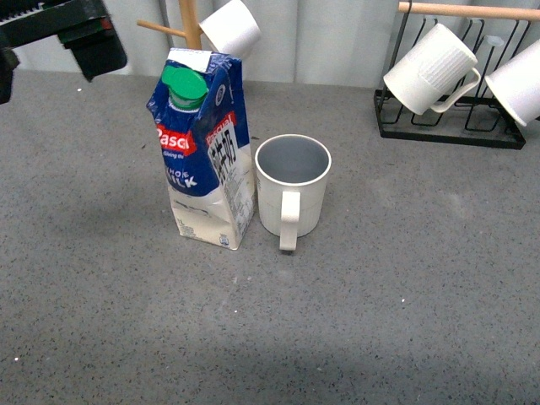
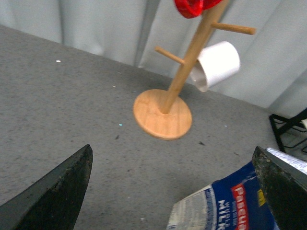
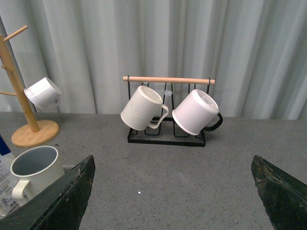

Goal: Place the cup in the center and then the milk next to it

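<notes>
The cup (image 1: 292,184), a cream-white mug with a pale grey-blue inside, stands upright on the grey tabletop (image 1: 396,287) near its middle, handle toward me. The milk (image 1: 207,152), a blue-and-white carton with a green cap, stands upright just left of it, nearly touching. My left gripper (image 1: 59,42) is open and empty, raised at the far left. In the left wrist view the carton (image 2: 230,208) shows beside one finger. My right gripper (image 3: 172,196) is open and empty over bare table, with the cup (image 3: 36,170) off to one side.
A wooden mug tree (image 2: 163,115) with a white mug (image 2: 218,64) and a red mug (image 2: 194,5) stands behind the carton. A black wire rack (image 1: 447,126) with a wooden bar holds white mugs (image 1: 430,69) at the back right. A curtain closes the back.
</notes>
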